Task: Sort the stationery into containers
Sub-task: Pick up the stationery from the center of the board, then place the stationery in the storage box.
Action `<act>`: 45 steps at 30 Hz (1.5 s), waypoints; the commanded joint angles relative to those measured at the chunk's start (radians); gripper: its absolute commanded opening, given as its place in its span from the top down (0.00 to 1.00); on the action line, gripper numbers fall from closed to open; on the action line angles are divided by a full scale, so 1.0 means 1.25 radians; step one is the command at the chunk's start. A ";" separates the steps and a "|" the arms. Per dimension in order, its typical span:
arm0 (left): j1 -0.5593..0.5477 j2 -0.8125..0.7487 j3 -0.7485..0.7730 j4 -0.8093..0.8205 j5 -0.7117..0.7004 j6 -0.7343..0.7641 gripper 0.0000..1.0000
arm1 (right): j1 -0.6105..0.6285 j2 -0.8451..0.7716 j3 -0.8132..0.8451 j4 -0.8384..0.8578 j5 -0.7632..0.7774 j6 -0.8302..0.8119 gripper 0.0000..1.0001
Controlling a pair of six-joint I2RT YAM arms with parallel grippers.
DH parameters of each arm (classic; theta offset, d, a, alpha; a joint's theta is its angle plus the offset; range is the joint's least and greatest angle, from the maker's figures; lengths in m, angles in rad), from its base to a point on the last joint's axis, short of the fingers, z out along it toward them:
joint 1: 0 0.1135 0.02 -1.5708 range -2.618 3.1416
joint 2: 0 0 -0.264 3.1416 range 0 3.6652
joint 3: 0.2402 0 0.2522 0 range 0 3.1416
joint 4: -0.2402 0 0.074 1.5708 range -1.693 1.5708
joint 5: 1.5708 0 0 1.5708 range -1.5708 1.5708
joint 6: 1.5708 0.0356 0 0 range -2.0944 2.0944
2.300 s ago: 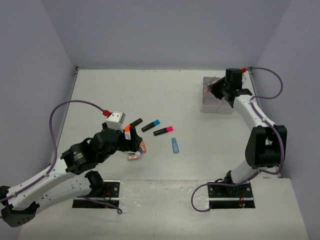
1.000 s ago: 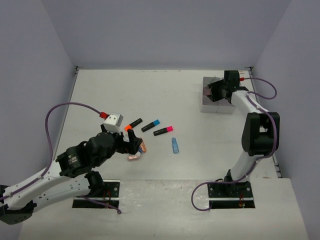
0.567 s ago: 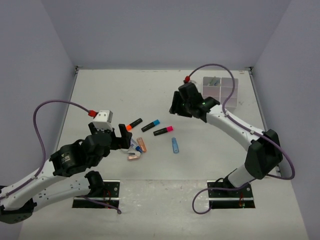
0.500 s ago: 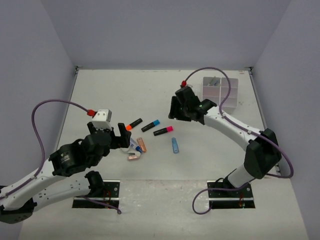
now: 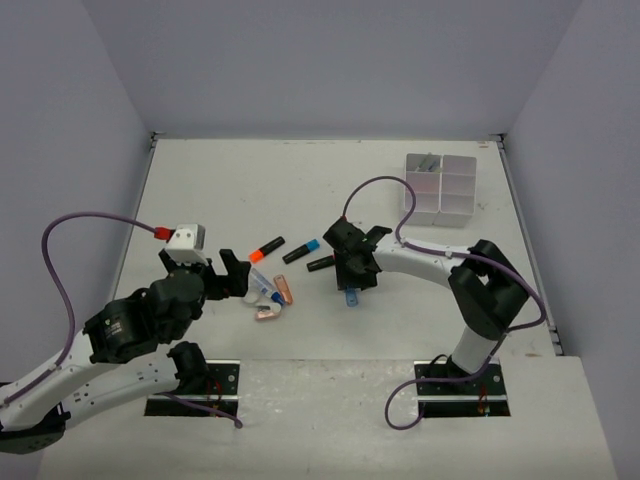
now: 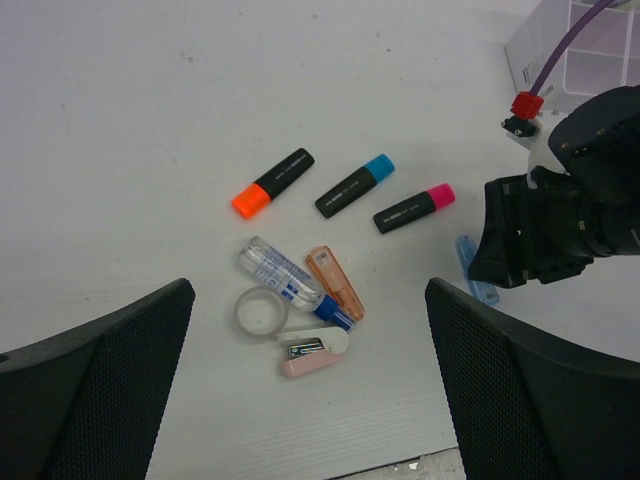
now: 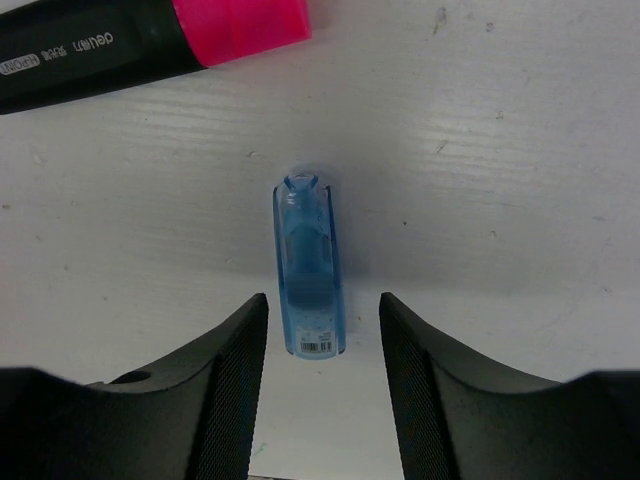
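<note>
Blue piece (image 7: pixel 308 265), right hand (image 7: pixel 322 320) straddling, not touching

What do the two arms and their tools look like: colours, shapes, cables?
The left arm and right arm have white links and black joints. Each carries a purple cable with a red plug. A small white box sits on the left wrist. Left tool and right tool each have two broad black fingers; the left ones look finely meshed.

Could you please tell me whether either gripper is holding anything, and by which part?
Nothing is held. The right gripper has its fingers either side of the blue piece on the table, not touching; the left gripper is open and empty.
</note>
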 commanded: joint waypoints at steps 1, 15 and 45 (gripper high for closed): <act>-0.003 0.011 -0.007 0.039 0.004 0.031 0.00 | 0.011 0.056 0.017 0.013 0.012 0.013 0.55; -0.003 0.010 -0.013 0.049 0.015 0.038 0.00 | -0.198 -0.118 -0.042 0.194 -0.098 0.041 1.00; -0.003 -0.004 -0.017 0.046 0.005 0.030 0.00 | -0.611 0.008 0.135 0.356 -0.148 0.635 0.99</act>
